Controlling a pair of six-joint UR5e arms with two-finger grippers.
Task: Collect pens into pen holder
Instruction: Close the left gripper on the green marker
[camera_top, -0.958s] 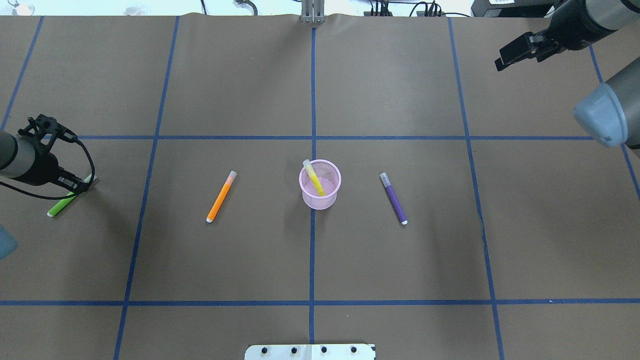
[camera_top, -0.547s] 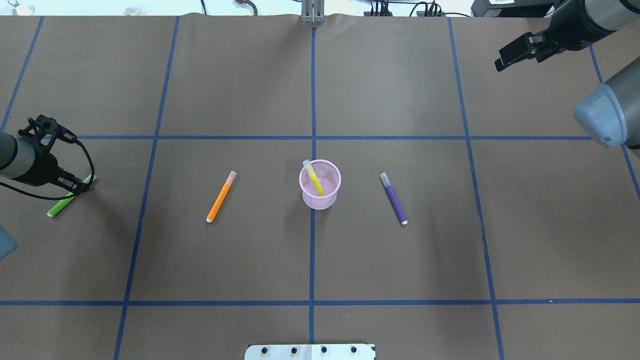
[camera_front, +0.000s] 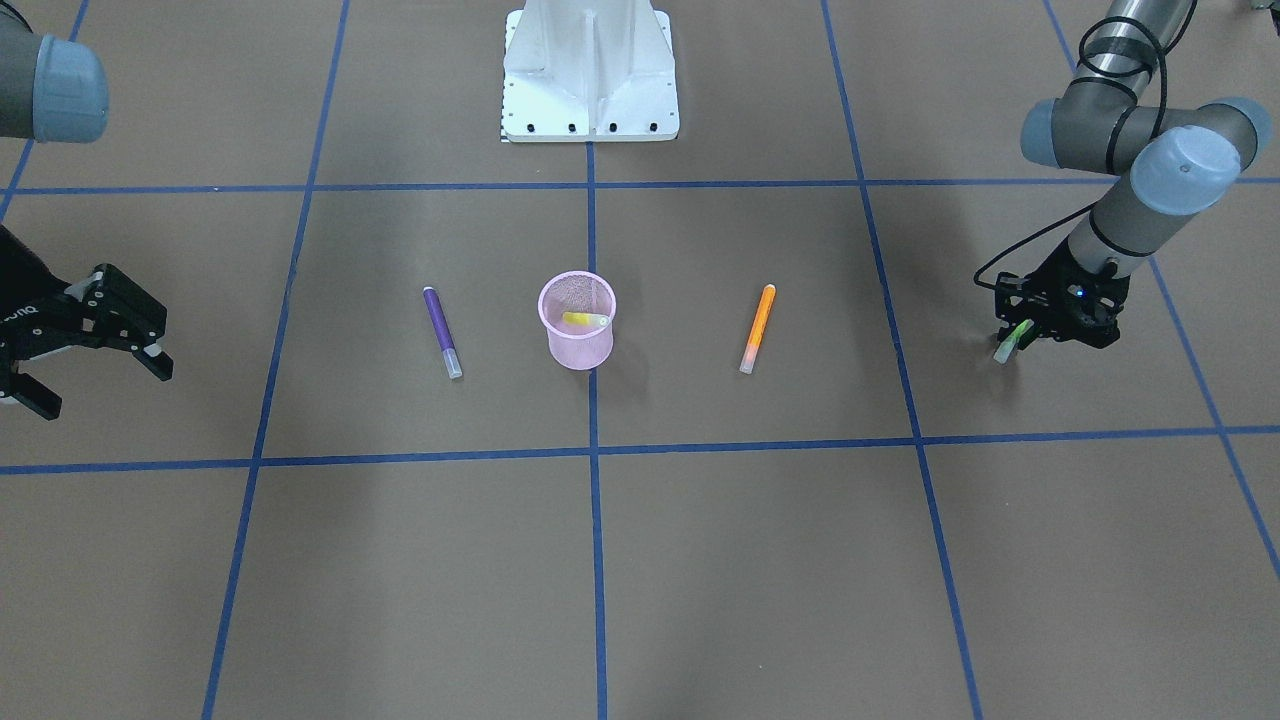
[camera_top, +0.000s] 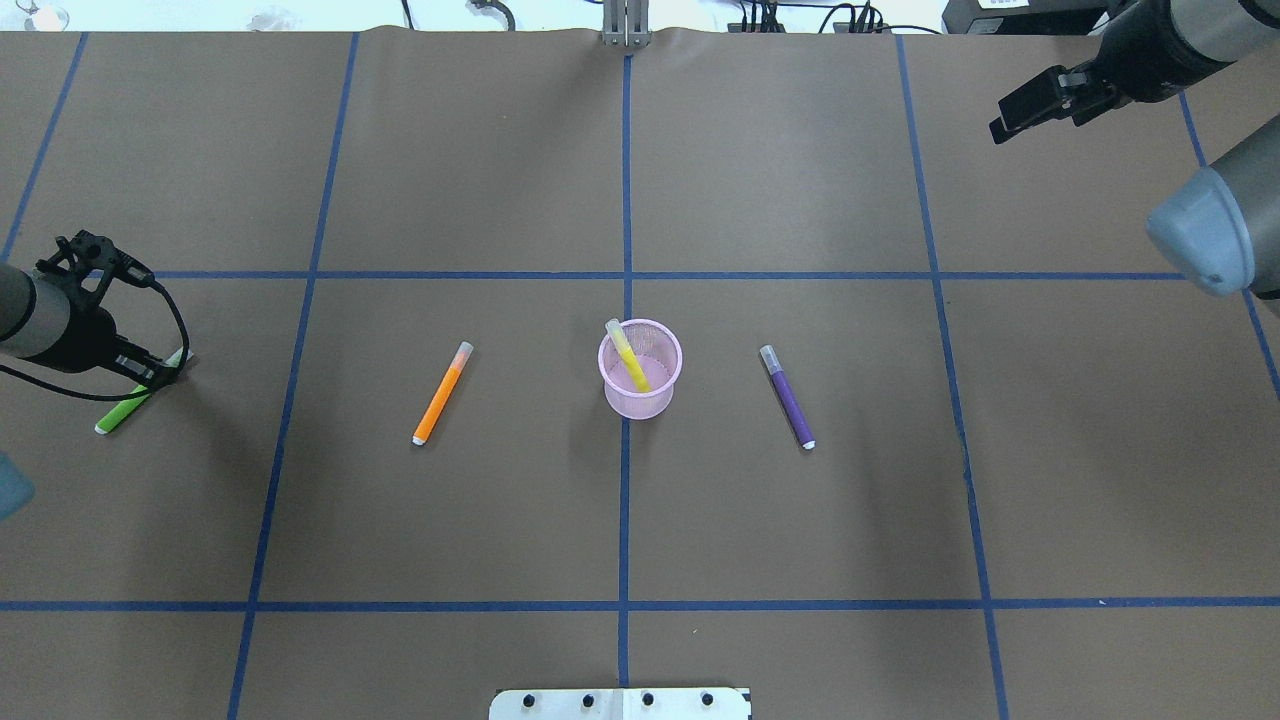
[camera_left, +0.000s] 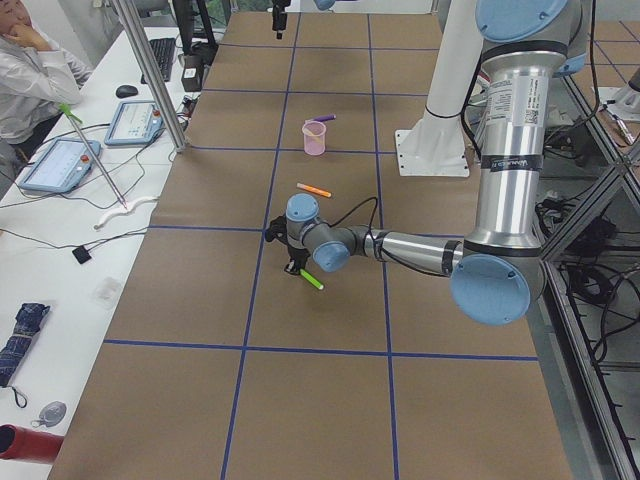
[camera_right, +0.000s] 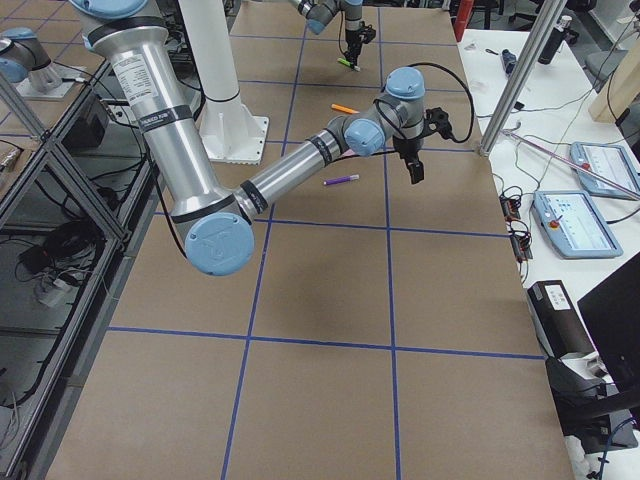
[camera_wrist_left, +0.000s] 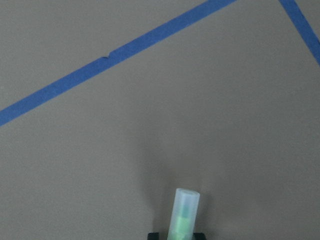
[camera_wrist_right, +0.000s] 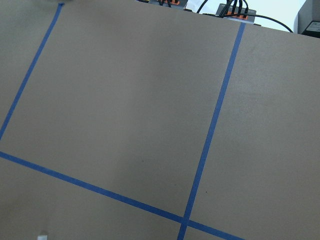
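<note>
The pink mesh pen holder (camera_top: 662, 398) stands upright at the table's middle with a yellow pen (camera_top: 628, 357) leaning inside it. An orange pen (camera_top: 441, 394) lies to its left and a purple pen (camera_top: 788, 397) to its right, both flat on the table. My left gripper (camera_top: 152, 372) is low at the far left, part open around the green pen (camera_top: 118, 413). The pen's capped end (camera_wrist_left: 183, 212) sticks out past the fingers in the left wrist view. My right gripper (camera_front: 100, 385) is open and empty, raised at the far right back of the table (camera_top: 1012, 115).
Blue tape lines (camera_top: 626, 200) divide the brown table into squares. The robot's white base plate (camera_front: 590, 100) sits at the near edge. Desks with tablets and a seated person (camera_left: 30, 70) lie beyond the table's far side.
The left wrist has not moved and its fingers stay at the green pen. The right gripper has not moved. The pens and holder have not moved.
</note>
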